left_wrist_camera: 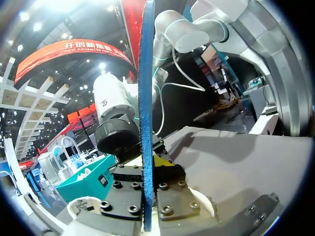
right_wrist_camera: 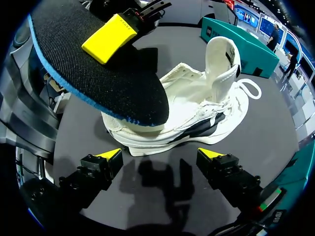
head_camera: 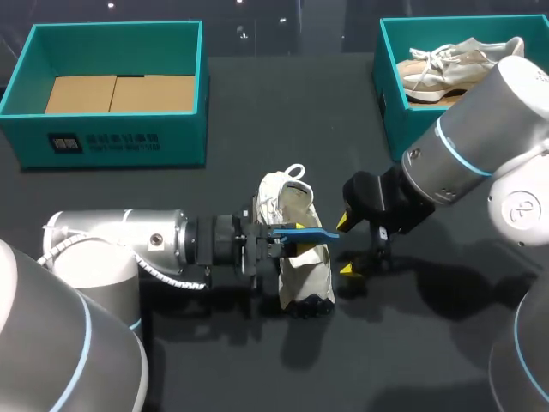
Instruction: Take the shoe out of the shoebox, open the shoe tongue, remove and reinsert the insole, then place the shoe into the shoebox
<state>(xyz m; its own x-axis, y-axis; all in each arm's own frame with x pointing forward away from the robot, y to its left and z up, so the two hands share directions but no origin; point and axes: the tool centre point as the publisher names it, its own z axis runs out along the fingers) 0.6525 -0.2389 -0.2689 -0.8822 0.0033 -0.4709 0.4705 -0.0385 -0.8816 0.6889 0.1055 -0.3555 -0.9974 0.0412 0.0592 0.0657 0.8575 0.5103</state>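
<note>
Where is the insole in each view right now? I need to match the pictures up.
Head view: insole juts from the left gripper, over the shoe at mid-table.
Left wrist view: insole edge-on, a blue strip clamped in the left gripper.
Right wrist view: insole above the shoe, ahead of the open right gripper.
Shared landmark: the left gripper's yellow tip on the insole.

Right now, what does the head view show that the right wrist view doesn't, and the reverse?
Only the head view looks into the shoeboxes: the left shoebox is empty, the right shoebox holds a second shoe. Only the right wrist view shows the black face of the insole. Both show the left gripper shut on the insole over the white shoe, and the right gripper open beside it.
</note>
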